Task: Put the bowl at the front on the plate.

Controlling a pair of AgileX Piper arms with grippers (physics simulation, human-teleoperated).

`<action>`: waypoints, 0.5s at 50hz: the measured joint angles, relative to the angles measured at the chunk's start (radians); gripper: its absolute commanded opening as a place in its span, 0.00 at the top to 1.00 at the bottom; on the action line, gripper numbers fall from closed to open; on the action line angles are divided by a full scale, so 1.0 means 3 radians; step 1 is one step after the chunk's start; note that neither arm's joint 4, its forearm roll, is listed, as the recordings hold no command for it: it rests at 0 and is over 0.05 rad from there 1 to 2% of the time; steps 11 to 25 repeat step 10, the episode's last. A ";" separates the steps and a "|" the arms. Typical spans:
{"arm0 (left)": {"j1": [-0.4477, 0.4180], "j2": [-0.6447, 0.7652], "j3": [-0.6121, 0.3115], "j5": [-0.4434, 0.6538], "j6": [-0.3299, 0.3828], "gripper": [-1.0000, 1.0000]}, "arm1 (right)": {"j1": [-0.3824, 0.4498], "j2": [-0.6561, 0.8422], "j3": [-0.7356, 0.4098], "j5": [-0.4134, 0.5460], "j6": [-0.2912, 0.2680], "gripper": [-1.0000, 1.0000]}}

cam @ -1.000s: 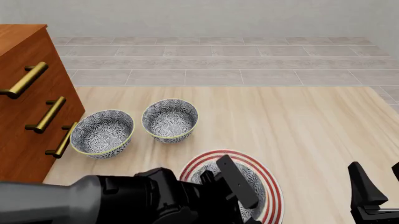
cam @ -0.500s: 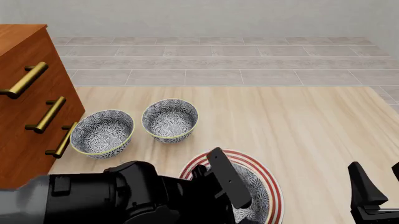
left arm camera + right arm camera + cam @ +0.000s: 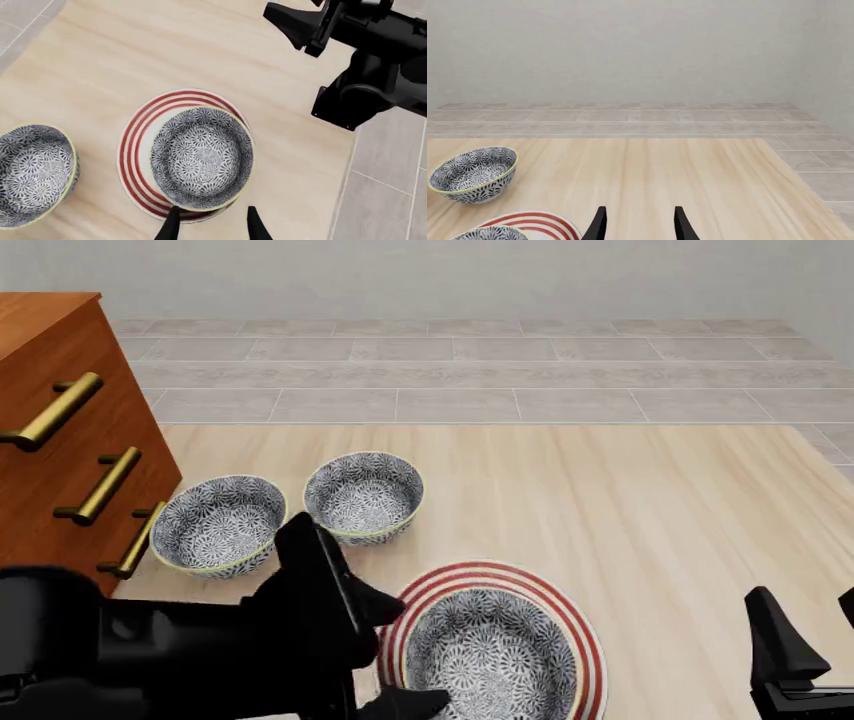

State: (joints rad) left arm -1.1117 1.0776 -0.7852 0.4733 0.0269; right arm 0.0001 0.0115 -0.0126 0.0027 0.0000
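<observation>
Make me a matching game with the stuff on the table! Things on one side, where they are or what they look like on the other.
Things:
1. bowl
2. plate
3. dresser
4. left gripper

Descriptions:
A. brown wood with gold handles
B. open, with nothing between its fingers
C. white with red rings
D. sitting on the plate

Pairs: 1-D, 2-C, 3-A, 4-B

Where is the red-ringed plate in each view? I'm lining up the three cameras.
Front view: the plate lies low and centre, with a bowl on it.
Left wrist view: the plate is at centre, under the same bowl.
Right wrist view: only the plate's edge shows at the bottom.
Shared landmark: that bowl.
</observation>
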 measured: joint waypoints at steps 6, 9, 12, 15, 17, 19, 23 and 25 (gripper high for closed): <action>0.0072 -0.0362 0.0048 0.0221 -0.0023 0.00 | 0.0000 0.0000 0.0000 0.0000 0.0000 0.00; 0.0107 -0.0527 0.0064 0.0321 -0.0040 0.00 | 0.0000 0.0000 0.0000 0.0000 0.0000 0.00; 0.0116 -0.0579 0.0066 0.0353 -0.0047 0.00 | 0.0000 0.0000 0.0000 0.0000 0.0000 0.00; 0.0116 -0.0579 0.0066 0.0353 -0.0047 0.00 | 0.0000 0.0000 0.0000 0.0000 0.0000 0.00; 0.0116 -0.0579 0.0066 0.0353 -0.0047 0.00 | 0.0000 0.0000 0.0000 0.0000 0.0000 0.00; 0.0116 -0.0579 0.0066 0.0353 -0.0047 0.00 | 0.0000 0.0000 0.0000 0.0000 0.0000 0.00; 0.0116 -0.0579 0.0066 0.0353 -0.0047 0.00 | 0.0000 0.0000 0.0000 0.0000 0.0000 0.00; 0.0116 -0.0579 0.0066 0.0353 -0.0047 0.00 | 0.0000 0.0000 0.0000 0.0000 0.0000 0.00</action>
